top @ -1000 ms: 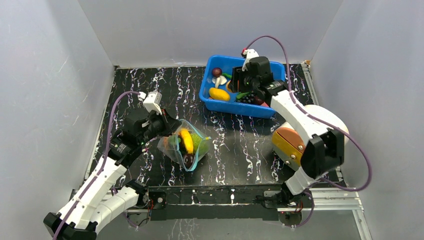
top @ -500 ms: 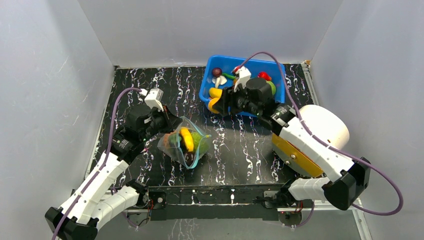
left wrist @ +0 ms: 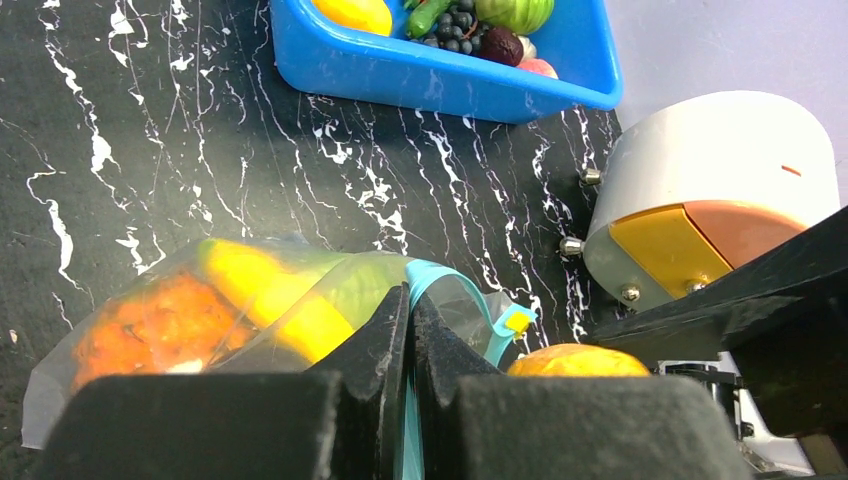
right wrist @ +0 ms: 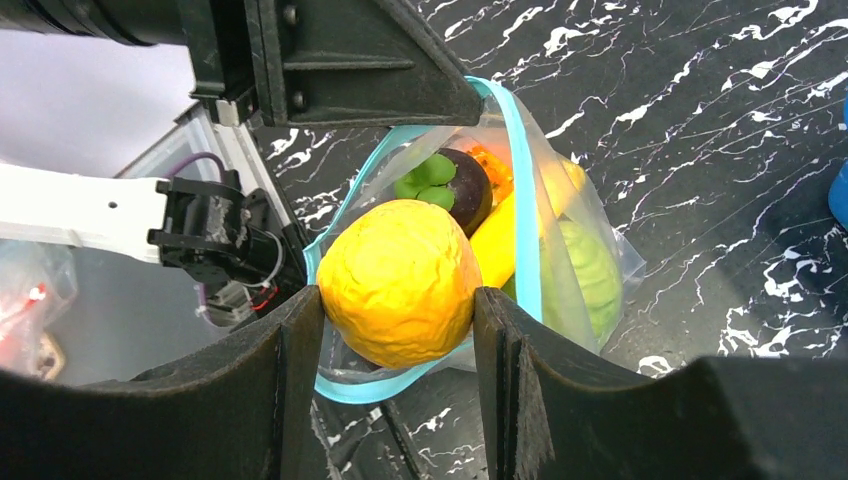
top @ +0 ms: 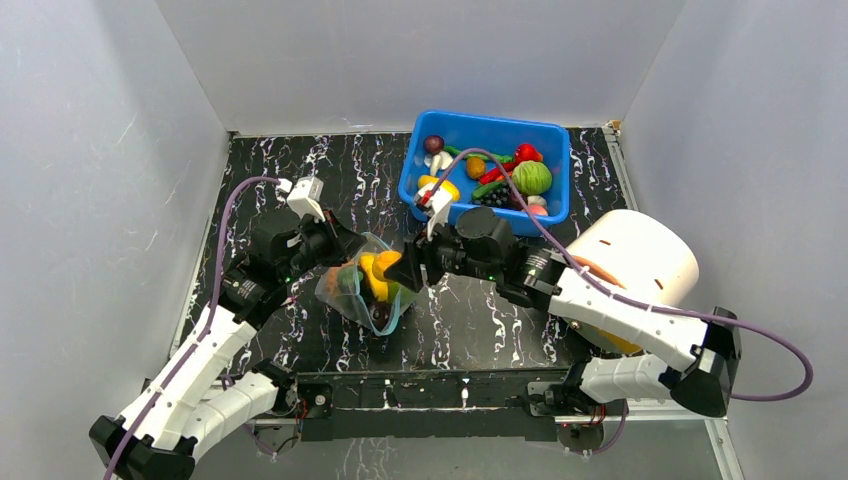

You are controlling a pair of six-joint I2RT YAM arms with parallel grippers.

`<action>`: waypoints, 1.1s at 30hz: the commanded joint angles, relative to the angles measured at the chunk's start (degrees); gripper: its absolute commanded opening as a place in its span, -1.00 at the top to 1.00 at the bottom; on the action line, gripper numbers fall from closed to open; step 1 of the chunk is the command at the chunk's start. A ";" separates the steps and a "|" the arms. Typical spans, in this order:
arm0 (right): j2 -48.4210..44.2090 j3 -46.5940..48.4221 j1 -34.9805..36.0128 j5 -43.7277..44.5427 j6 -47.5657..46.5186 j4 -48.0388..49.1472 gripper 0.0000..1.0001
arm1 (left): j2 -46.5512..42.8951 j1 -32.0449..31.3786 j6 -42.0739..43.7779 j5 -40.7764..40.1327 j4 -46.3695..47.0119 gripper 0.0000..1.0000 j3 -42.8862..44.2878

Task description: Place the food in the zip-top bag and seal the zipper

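Left arm: it rose from its base in the lower left of the top view and leaned up and right, with the wrist bent down toward the bag.
Left gripper [left wrist: 408, 300]: fingers were pressed together, pinching the mouth edge of the zip-top bag [top: 350, 295] at the teal zipper [right wrist: 520, 200].
Right arm: it stretched low from the lower right of the top view leftward across the table [top: 480, 320], with the forearm near level and the wrist at centre.
Right gripper [right wrist: 398, 300]: fingers stood apart, clamped on either side of a bumpy yellow-orange fruit [right wrist: 398, 270] at the bag's open mouth. Whether the fruit touched the rim could not be told.
Bag position: it lay left of centre in the top view, between the two grippers, with its mouth gaping.
Bag contents: a banana [right wrist: 495, 245], a green cabbage [right wrist: 585, 270], a dark purple fruit [right wrist: 465, 195] with a green cap, and an orange piece [left wrist: 150, 325].
Blue bin [top: 480, 120]: it sat in the upper middle of the top view, holding more toy food, well apart from the bag.
White drum [top: 650, 250]: it stood at the right of the top view, behind the right forearm.
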 commanded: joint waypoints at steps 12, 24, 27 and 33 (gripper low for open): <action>9.84 3.60 2.79 8.78 -8.60 3.88 0.26 | -3.33 -0.20 -1.83 2.22 1.25 1.00 0.65; 11.47 3.57 2.88 10.87 -4.25 10.23 -0.07 | -5.13 -0.20 -1.79 2.01 1.15 1.00 -0.45; 11.90 5.68 2.88 11.15 -4.59 7.99 -0.32 | -5.42 -0.19 -1.77 1.93 1.43 1.00 -0.72; 6.63 6.40 2.80 9.08 -15.87 0.61 -0.59 | -5.22 -0.20 0.53 2.94 0.60 1.00 -0.04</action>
